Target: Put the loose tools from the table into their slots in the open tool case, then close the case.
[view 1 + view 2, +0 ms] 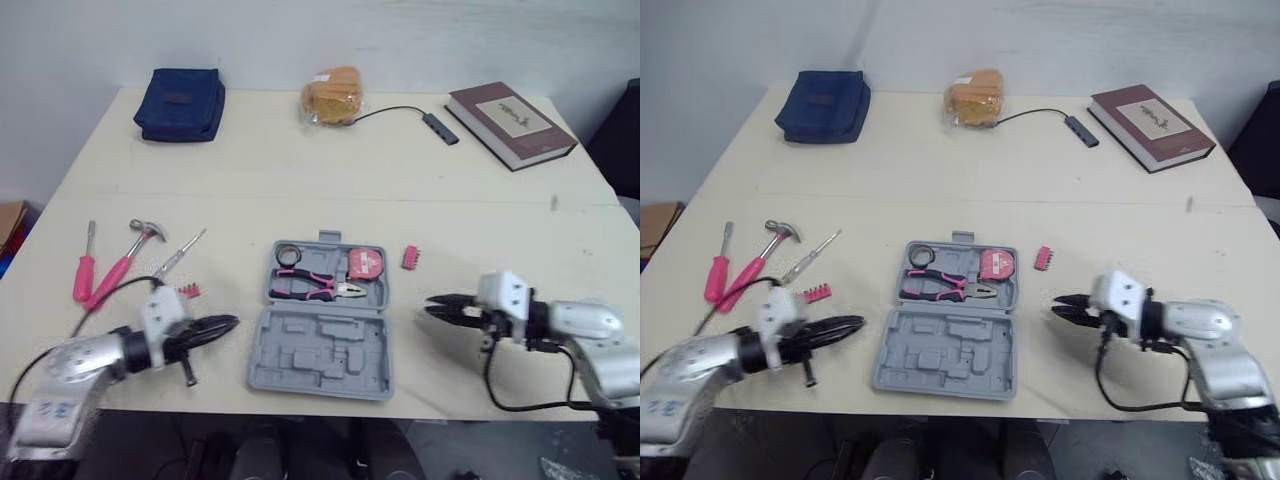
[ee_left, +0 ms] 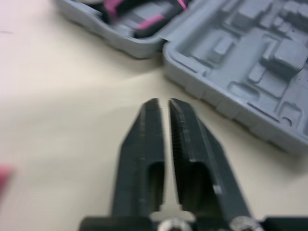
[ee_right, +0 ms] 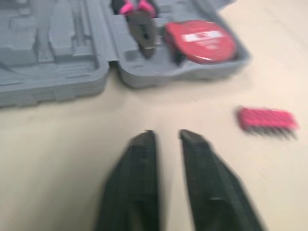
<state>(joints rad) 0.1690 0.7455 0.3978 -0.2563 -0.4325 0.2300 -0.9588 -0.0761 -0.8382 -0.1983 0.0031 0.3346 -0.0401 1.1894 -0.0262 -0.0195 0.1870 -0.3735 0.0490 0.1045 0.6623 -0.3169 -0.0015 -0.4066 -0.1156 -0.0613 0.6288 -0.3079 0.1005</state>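
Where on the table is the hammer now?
In the left eye view the hammer lies on the table, left of the tool case, between the pink-handled screwdriver and the slim screwdriver.

The open tool case point(image 1: 320, 352) sits at the table's point(image 1: 450, 200) front edge, pliers point(image 1: 312, 287) and tape measure point(image 1: 364, 264) inside. Hammer point(image 1: 120, 270) and screwdrivers point(image 1: 82, 278) lie to its left, a bit holder point(image 1: 410, 257) right.

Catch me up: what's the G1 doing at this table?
It's a tool-packing job, with nothing in hand yet. The grey tool case lies open with the pliers and red tape measure seated. Loose to its left are a pink screwdriver, hammer, slim screwdriver and red bit strip. A second bit strip lies to its right. The left gripper and right gripper flank the case, both empty.
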